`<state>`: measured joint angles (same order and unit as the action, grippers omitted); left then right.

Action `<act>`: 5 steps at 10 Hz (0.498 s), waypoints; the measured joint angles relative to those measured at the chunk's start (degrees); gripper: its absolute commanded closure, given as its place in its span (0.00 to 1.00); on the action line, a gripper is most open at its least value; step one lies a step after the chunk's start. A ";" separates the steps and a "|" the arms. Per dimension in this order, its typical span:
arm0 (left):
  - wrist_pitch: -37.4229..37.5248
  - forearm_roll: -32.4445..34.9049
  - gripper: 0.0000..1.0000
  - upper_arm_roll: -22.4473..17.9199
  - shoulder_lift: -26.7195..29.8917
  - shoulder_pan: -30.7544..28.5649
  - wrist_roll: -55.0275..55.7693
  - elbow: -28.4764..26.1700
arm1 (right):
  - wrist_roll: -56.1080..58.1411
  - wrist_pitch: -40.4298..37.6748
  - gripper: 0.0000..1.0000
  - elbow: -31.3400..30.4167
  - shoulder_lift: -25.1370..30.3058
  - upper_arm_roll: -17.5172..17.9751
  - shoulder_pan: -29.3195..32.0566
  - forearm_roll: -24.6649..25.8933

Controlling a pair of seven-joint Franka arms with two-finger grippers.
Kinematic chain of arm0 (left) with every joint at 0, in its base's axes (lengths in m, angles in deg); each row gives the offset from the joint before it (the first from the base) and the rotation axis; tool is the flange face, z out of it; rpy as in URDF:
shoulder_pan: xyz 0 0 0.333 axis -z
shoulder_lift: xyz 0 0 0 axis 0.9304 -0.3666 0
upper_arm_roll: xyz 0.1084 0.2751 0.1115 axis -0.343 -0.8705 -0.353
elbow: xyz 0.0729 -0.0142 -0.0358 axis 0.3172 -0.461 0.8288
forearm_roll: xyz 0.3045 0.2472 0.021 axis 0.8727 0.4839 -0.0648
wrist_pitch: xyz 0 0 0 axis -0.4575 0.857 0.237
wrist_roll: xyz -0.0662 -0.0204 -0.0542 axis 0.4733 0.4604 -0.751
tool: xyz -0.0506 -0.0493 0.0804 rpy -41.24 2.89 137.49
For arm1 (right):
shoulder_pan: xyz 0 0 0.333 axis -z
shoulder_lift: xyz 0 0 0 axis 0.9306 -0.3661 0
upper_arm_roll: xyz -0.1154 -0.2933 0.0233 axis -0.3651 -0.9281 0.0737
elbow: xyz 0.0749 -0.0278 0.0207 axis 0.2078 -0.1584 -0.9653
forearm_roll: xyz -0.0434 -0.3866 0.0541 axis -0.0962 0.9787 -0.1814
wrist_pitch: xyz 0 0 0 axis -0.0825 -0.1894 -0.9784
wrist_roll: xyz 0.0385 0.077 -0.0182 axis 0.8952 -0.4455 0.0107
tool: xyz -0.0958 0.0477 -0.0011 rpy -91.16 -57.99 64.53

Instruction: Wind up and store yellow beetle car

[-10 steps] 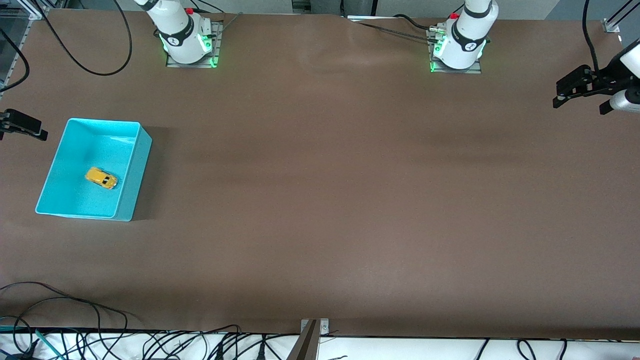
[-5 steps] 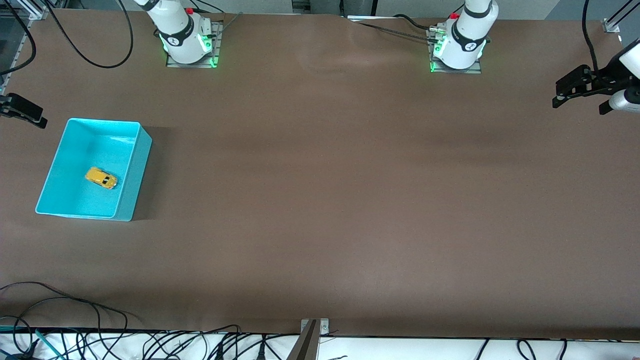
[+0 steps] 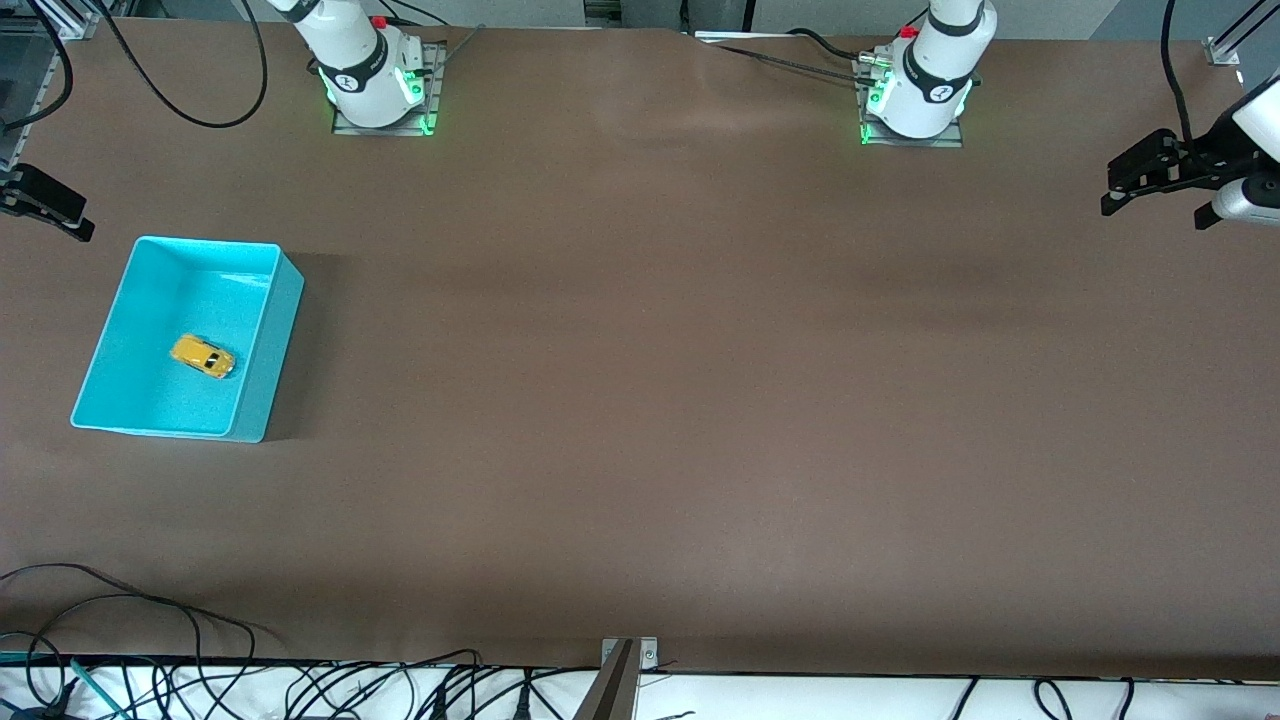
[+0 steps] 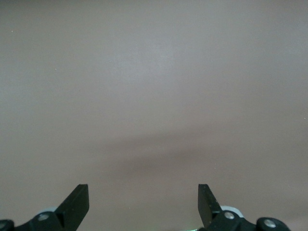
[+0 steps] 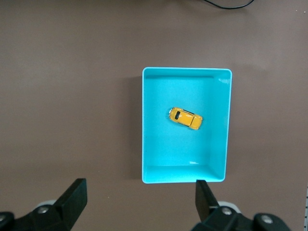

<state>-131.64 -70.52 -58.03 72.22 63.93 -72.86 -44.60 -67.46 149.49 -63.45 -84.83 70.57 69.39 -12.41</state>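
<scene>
The yellow beetle car lay on its wheels on the floor of the turquoise bin, roughly at the middle of that floor and touching none of the walls; its length ran askew to the bin's sides. The right wrist view confirmed the same: the car sat inside the bin with turquoise floor showing all round it. The bin stood on the brown table toward the right arm's end. The right tool was up in the air over the table edge at that same end, just beside the bin's corner that lies farther from the front camera, and not over the bin; its fingers stood wide apart and gripped nothing. The left tool hung over the table well apart from the bin, at the left arm's end, its fingers likewise spread and holding nothing, with only bare table beneath.
</scene>
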 measured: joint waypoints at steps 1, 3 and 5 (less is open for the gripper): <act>0.00 0.00 0.00 0.00 0.00 0.00 0.00 0.00 | -0.08 0.10 0.00 0.00 -0.01 0.00 -0.06 -0.11; 0.00 0.00 0.00 -0.07 0.00 -0.03 0.00 0.00 | -0.16 0.79 0.00 -0.01 -0.40 0.01 -0.19 -2.85; 0.00 0.00 0.00 -0.31 0.00 -0.07 0.00 0.00 | -0.17 2.21 0.00 -0.02 -1.61 0.00 -0.19 -3.65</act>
<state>-131.64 -70.52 -58.34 72.22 63.86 -72.86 -44.60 -67.64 151.70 -63.47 -86.44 70.56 69.20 -16.06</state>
